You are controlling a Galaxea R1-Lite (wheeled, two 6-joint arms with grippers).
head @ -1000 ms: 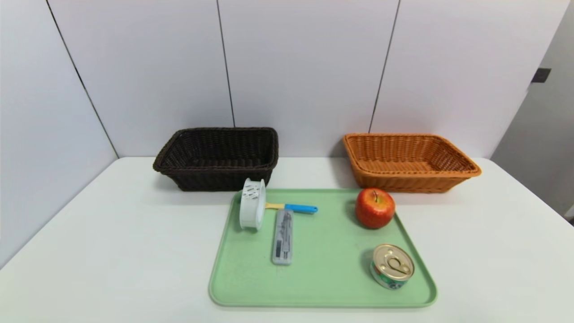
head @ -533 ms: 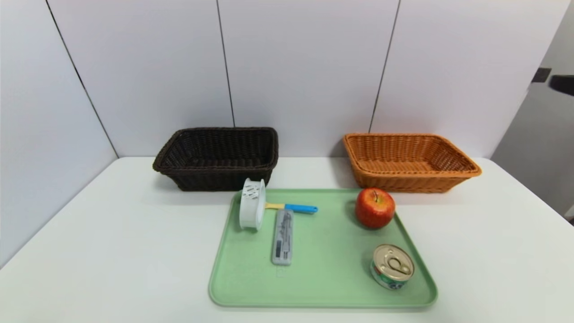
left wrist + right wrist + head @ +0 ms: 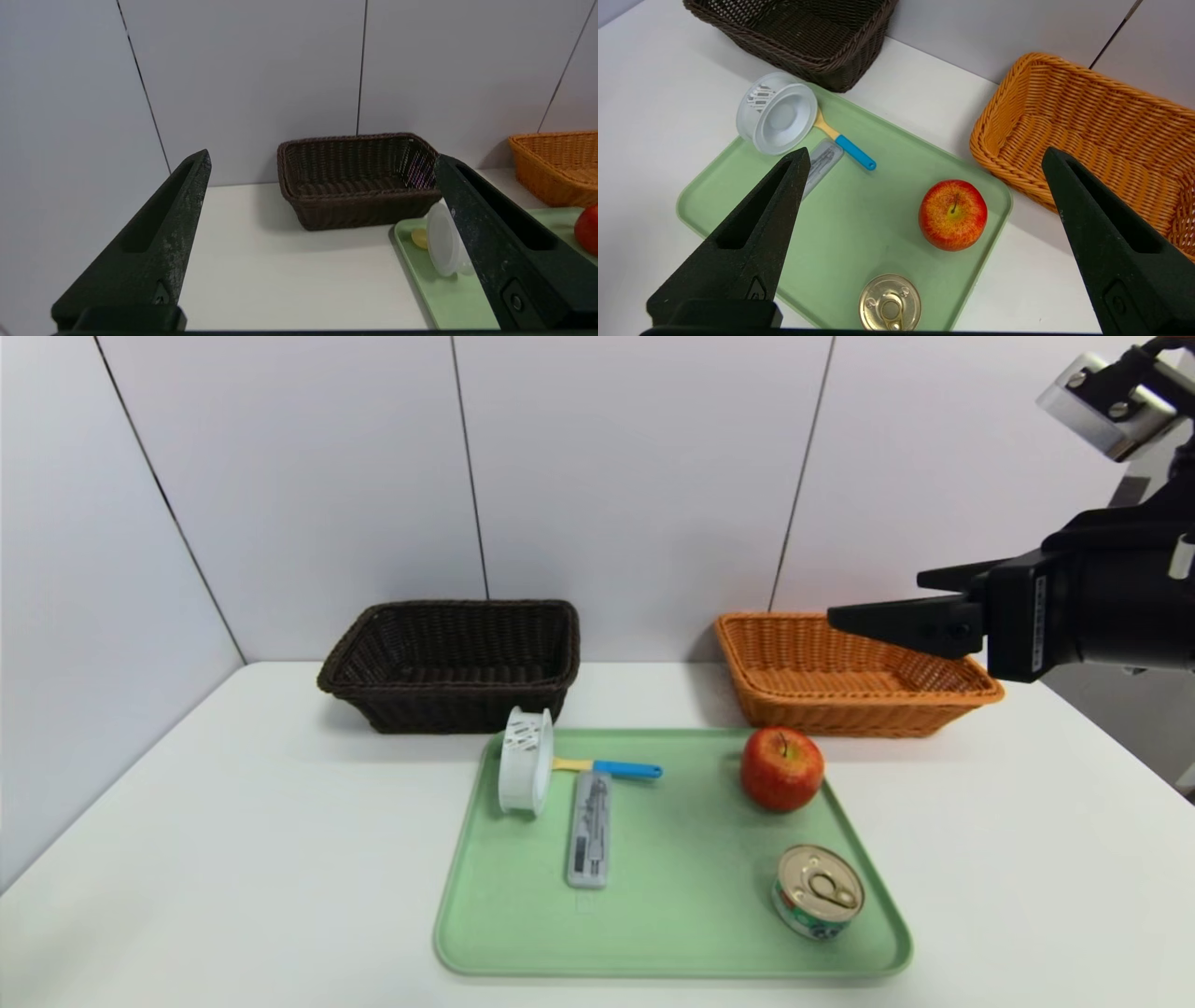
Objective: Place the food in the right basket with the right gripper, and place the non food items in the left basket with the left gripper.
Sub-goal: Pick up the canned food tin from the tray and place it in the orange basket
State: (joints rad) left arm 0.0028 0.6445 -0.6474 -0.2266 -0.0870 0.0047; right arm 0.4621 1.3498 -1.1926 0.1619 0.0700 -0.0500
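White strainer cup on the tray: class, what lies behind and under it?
From behind the white strainer cup a utensil pokes out, blue handle showing. Its yellow head is mostly covered. Underneath is the green tray.

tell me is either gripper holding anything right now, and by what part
Nothing is held. The right gripper hangs open above the tray, and the left gripper is open too, with nothing between its prongs.

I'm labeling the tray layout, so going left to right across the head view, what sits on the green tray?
White strainer cup → grey case → apple → tin. The blue-handled utensil overlaps the cup and case, so it is left out.
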